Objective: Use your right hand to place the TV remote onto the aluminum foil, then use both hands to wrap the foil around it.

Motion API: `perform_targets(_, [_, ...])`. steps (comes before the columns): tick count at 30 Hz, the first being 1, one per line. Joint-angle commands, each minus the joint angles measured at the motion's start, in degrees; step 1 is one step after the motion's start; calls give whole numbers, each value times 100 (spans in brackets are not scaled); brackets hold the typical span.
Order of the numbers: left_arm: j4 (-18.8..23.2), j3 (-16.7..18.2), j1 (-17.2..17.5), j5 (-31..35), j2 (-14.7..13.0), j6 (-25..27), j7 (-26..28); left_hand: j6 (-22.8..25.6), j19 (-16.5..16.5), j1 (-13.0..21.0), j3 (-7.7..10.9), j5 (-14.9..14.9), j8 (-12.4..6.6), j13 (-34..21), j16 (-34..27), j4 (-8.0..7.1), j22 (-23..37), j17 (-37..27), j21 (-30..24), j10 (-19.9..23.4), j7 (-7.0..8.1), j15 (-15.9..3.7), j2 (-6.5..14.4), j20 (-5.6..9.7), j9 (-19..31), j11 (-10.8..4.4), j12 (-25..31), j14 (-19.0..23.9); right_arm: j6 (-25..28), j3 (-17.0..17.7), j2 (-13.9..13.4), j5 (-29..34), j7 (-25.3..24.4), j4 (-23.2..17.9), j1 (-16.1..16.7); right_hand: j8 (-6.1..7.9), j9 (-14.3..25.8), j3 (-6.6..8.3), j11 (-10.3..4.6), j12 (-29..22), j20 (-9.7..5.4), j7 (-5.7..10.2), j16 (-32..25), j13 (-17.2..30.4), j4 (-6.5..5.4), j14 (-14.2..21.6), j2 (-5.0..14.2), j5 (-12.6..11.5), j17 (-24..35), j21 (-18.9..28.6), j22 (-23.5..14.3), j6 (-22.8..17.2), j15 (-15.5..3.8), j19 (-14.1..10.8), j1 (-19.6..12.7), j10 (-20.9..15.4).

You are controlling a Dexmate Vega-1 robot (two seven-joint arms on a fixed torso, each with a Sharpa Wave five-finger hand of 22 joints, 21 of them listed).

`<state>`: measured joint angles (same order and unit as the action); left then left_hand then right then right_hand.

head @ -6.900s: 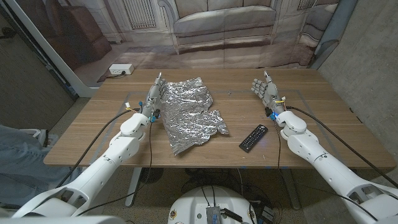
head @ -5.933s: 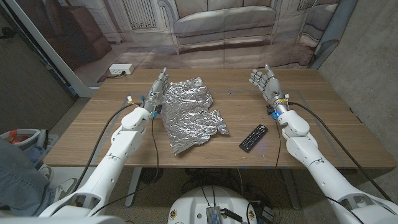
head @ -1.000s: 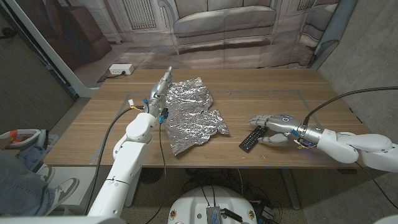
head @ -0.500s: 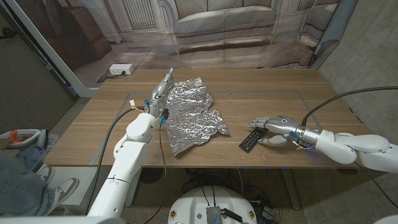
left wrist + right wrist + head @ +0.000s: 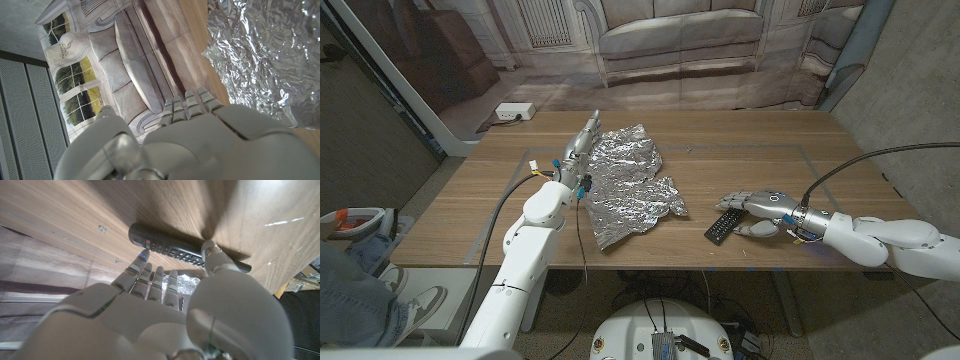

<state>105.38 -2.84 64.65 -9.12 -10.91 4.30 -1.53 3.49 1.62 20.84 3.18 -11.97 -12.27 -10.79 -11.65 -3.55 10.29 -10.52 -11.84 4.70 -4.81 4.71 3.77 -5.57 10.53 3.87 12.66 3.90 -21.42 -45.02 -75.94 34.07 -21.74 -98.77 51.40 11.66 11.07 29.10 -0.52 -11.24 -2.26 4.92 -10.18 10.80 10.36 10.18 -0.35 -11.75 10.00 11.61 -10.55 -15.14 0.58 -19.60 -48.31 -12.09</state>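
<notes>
Wooden table has the crumpled aluminum foil spread left of centre, with the left hand stretched straight along its edge, holding nothing. The right hand has swung in over the TV remote since a few seconds back; fingers spread, thumb touching it, no grip yet, so the pickup is next.
</notes>
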Motion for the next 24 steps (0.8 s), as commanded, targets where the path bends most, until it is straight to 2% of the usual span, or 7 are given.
perform_targets(1, [-13, 7, -16, 1, -7, 44, -17, 39, -17, -3, -20, 23, 9, -19, 17, -7, 6, -16, 5, 33, -25, 12, 33, -54, 19, -5, -7, 33, -28, -186, 150, 1, 146, 177, -133, 48, 20, 63, 3, -71, -120, 8, -58, 12, -9, 106, -16, 18, 32, 61, -12, -84, -75, -121, -116, -119])
perform_targets(6, [-27, 15, -21, -18, 7, 51, -28, 42, -18, -3, -22, 23, 11, -20, 17, -8, 7, -17, 6, 34, -21, 13, 34, -66, 20, -8, -9, 39, 5, -243, 264, 55, 172, 294, -158, 112, 21, 109, 23, -193, -295, 12, -107, 0, -30, 402, -74, 21, 25, 167, -17, -279, -292, -413, -266, -487])
perform_targets(9, [-29, 21, -18, -18, 10, 41, -29, 62, -24, -4, -25, 24, 7, -20, 20, -9, 7, -17, 9, 37, -24, 14, 35, -77, 20, -11, -11, 37, 9, -265, 327, 91, 128, 391, -170, 166, 19, 153, -54, -254, -363, 14, -136, -9, -36, 645, -82, 15, 21, 239, -21, -471, -403, -629, -395, -734])
perform_targets(12, [-28, 23, -19, -15, 16, 33, -22, 67, -26, -4, -28, 24, 8, -21, 22, -10, 8, -17, 11, 47, -22, 16, 36, -84, 20, -9, -10, 38, -9, -278, 374, 143, 63, 473, -184, 255, 13, 207, -132, -329, -483, 34, -145, -19, -35, 945, -96, 10, 15, 340, -26, -824, -527, -940, -597, -1091])
perform_targets(15, [-30, 16, -26, -20, 13, 45, -38, 74, -32, -5, -31, 25, 9, -21, 20, -11, 8, -18, 14, 43, -13, 25, 36, -92, 20, -12, -14, 49, -28, -282, 409, 184, -1, 535, -203, 412, 7, 226, -284, -442, -631, 115, -183, -29, -74, 1424, -94, 5, 22, 469, -36, -1458, -735, -1327, -774, -1657])
perform_targets(19, [-51, -1, -41, -22, 24, 50, -44, 79, -37, -5, -34, 25, 11, -22, 24, -12, 9, -18, 16, 50, -12, 25, 37, -93, 20, -7, -15, 44, -16, -269, 446, 254, -121, 583, -217, 519, 1, 212, -449, -541, -834, 157, -279, -39, -110, 2081, -23, 3, 40, 670, -56, -2041, -974, -1849, -926, -2249])
perform_targets(24, [-88, -12, -55, -27, 38, 48, -47, 92, -39, -6, -39, 26, 11, -22, 26, -14, 9, -19, 17, 56, -14, 34, 39, -109, 20, -6, -16, 46, -12, -263, 494, 267, -79, 617, -267, 618, 4, 166, -531, -598, -980, 208, -355, -47, -115, 2753, 98, 47, 53, 906, -89, -2668, -1197, -2367, -1113, -2801])
